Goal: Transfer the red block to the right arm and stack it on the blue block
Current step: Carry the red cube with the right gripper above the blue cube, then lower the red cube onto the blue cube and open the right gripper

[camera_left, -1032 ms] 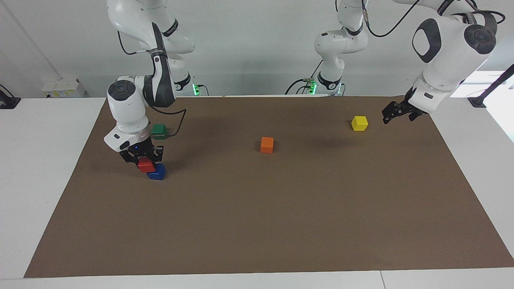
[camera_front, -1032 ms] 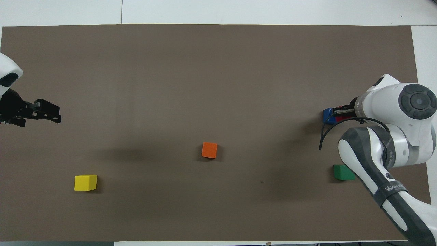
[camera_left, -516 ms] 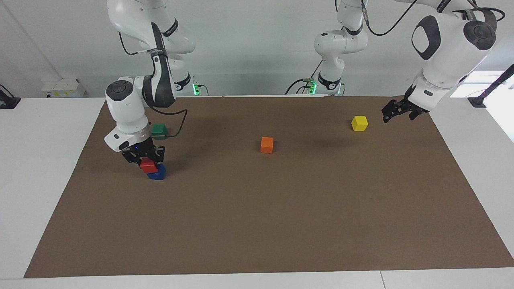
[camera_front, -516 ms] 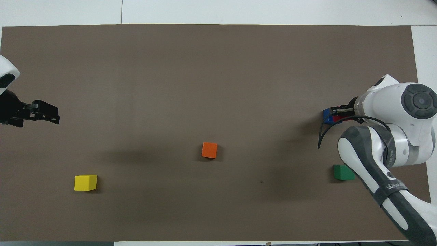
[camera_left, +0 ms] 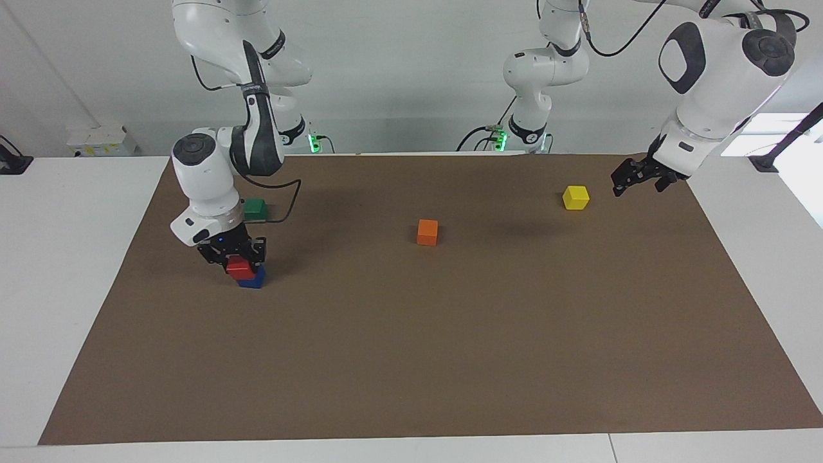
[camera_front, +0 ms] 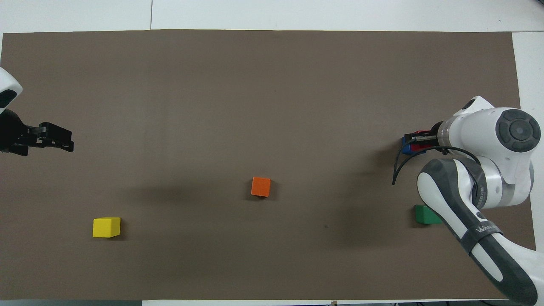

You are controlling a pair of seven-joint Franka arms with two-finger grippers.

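Note:
The red block is in my right gripper, which is opening around it, at the right arm's end of the table. It sits over the blue block, which shows only as a sliver below it, about on top of it. In the overhead view the right gripper covers most of both; a bit of red block and blue block show. My left gripper hangs over the mat's edge beside the yellow cube, holding nothing, and waits; it also shows in the overhead view.
A green cube lies nearer to the robots than the stack, by the right arm's cable. An orange cube lies mid-mat. A yellow cube lies toward the left arm's end. All lie on a brown mat.
My right gripper has shifted the red block sideways and lower, so it now covers more of the blue block. The left arm has barely moved.

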